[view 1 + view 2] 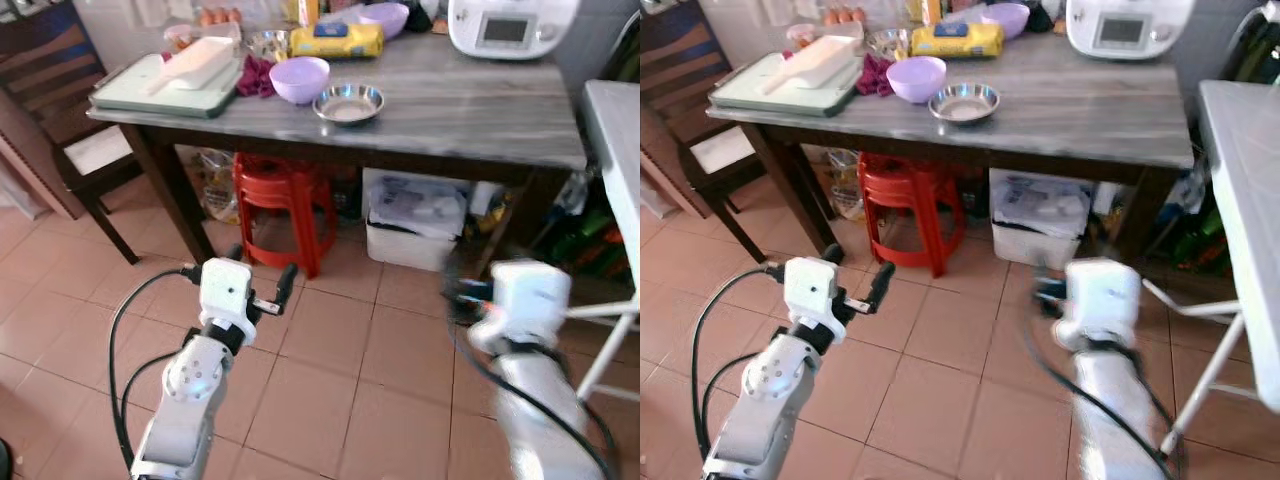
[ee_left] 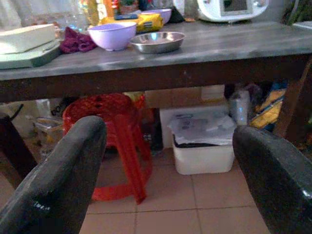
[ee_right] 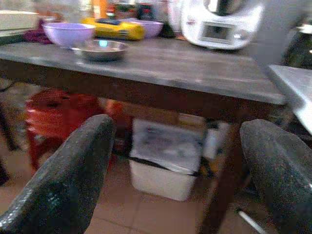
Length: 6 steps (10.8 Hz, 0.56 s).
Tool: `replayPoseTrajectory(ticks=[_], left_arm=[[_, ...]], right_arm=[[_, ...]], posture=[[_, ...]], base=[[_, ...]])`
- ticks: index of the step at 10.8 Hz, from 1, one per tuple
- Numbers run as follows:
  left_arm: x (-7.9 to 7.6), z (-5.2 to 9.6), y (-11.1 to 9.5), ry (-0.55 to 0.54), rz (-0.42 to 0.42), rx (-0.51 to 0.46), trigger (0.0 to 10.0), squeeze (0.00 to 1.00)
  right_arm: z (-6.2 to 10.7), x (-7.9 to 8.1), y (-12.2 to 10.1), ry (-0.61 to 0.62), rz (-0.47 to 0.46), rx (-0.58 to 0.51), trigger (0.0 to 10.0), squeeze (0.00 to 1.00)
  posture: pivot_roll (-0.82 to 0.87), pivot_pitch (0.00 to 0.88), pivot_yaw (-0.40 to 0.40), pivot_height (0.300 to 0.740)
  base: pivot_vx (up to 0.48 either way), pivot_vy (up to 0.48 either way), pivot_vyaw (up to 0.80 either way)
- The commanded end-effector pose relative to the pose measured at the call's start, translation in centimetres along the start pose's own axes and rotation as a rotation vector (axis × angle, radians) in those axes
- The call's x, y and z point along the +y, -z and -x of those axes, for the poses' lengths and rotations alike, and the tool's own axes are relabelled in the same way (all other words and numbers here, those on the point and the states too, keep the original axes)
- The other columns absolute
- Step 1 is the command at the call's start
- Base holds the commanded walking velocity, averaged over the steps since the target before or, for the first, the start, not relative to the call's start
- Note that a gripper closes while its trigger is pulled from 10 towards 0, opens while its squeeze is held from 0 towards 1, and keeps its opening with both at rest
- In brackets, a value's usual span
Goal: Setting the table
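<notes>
**Approach to the table, both arms empty**

Nearest are the two grippers, held a little above tabletop height over the tiled floor: the left gripper (image 1: 262, 290) and the right gripper (image 3: 180, 170), each with fingers spread wide and nothing between them. Beyond and below the jaws sit a red stool (image 2: 114, 134) and a white bin (image 2: 204, 146) under the table (image 1: 460, 110). Above and ahead of them — side by side — rest the steel dish (image 1: 348, 103) and the lilac bowl (image 1: 299, 78). The step looks like the approach; next, closing in.
</notes>
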<state>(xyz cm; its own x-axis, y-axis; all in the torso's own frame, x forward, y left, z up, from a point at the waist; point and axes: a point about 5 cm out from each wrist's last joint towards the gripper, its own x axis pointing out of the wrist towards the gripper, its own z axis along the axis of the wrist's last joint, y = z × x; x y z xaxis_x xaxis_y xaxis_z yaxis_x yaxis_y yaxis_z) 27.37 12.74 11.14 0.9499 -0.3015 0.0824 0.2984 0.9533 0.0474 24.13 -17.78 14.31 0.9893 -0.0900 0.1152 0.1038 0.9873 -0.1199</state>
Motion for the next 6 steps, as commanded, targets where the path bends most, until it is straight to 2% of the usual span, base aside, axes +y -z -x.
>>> replayPoseTrajectory(ticks=[1,2,4,6], left_arm=[[0.77,0.46,0.23,-0.035,-0.004,0.012,10.0,0.00],[0.80,0.61,0.39,-0.035,-0.005,0.017,10.0,0.00],[0.78,0.67,0.52,-0.017,-0.013,0.023,10.0,0.00],[0.89,0.74,0.63,-0.008,-0.017,0.028,10.0,0.00]], right_arm=[[0.29,0.27,-0.26,-0.005,-0.028,-0.008,10.0,0.00],[0.65,0.05,0.18,-0.003,-0.022,0.012,10.0,0.00],[0.53,0.01,0.15,-0.004,-0.022,0.010,10.0,0.00],[0.77,0.17,0.26,-0.019,-0.011,0.010,10.0,0.00]], posture=[[-0.08,0.101,0.086,0.740],[-0.08,0.102,0.087,0.740],[-0.08,0.103,0.091,0.740],[-0.09,0.106,0.100,0.740]], base=[[0.000,-0.368,0.00],[0.000,-0.364,0.00],[0.000,-0.368,-0.80],[0.000,-0.356,-0.49]])
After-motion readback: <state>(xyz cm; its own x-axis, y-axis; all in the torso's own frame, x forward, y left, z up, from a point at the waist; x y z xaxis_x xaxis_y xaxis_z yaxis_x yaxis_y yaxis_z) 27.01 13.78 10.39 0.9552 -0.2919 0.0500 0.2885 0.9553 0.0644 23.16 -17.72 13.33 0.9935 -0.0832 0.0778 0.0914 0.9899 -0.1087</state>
